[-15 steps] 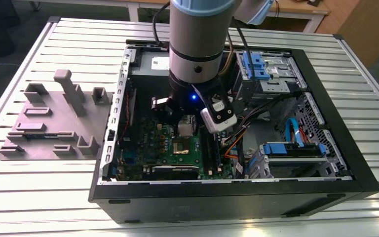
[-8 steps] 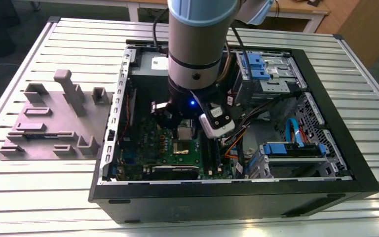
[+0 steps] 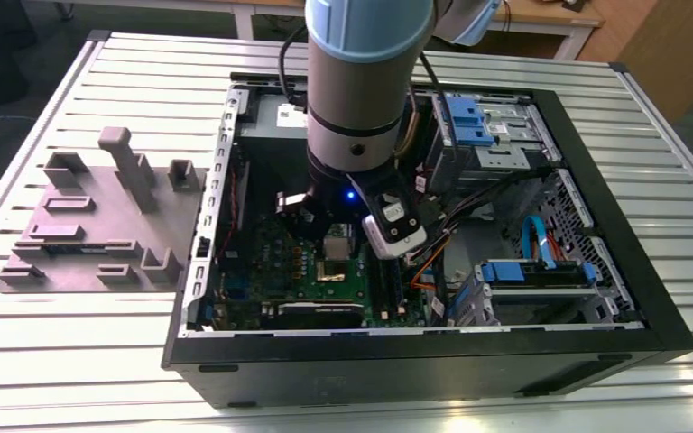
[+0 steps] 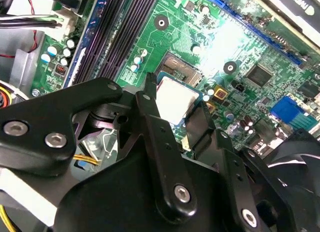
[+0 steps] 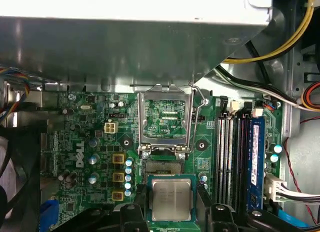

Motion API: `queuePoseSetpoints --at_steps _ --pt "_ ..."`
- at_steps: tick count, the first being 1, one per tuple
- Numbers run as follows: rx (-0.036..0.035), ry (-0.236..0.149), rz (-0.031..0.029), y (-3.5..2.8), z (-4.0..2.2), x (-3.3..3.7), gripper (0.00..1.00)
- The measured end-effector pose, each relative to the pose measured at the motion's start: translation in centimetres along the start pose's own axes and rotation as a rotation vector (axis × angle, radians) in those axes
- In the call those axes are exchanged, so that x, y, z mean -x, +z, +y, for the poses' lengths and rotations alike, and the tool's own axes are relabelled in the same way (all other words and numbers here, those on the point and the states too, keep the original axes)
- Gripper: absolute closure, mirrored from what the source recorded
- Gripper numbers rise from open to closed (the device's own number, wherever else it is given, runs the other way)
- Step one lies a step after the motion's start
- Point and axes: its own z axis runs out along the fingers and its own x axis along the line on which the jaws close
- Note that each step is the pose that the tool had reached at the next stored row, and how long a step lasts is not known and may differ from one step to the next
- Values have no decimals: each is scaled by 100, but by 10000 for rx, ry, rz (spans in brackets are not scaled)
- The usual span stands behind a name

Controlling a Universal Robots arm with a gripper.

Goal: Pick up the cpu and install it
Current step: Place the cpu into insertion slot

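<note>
The cpu (image 5: 171,199), a small square chip with a silver top, is held between the black fingers (image 5: 140,198) of my gripper (image 5: 171,193), which is shut on it. It hangs just above the green motherboard (image 5: 90,137), beside the open socket (image 5: 164,168), whose metal load plate (image 5: 165,114) is flipped up. In the second wrist view the cpu (image 4: 176,98) sits between the fingers (image 4: 148,104) of the gripper (image 4: 175,106), close to the socket (image 4: 181,68). In the exterior view the gripper (image 3: 337,244) reaches down inside the computer case (image 3: 443,361) over the motherboard (image 3: 268,271).
Long black memory slots (image 5: 230,157) and a blue one (image 5: 256,162) run beside the socket. A grey metal box (image 5: 125,42) overhangs the board, with cables (image 5: 280,42) near it. A fan (image 5: 17,182) sits at the board's edge. Blue drive bays (image 3: 479,122) show inside the case and a grey fixture (image 3: 94,225) outside.
</note>
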Motion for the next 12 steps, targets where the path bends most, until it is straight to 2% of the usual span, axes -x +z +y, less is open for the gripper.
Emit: queuePoseSetpoints --at_steps 12 --pt "3 0 -2 17 0 0 53"
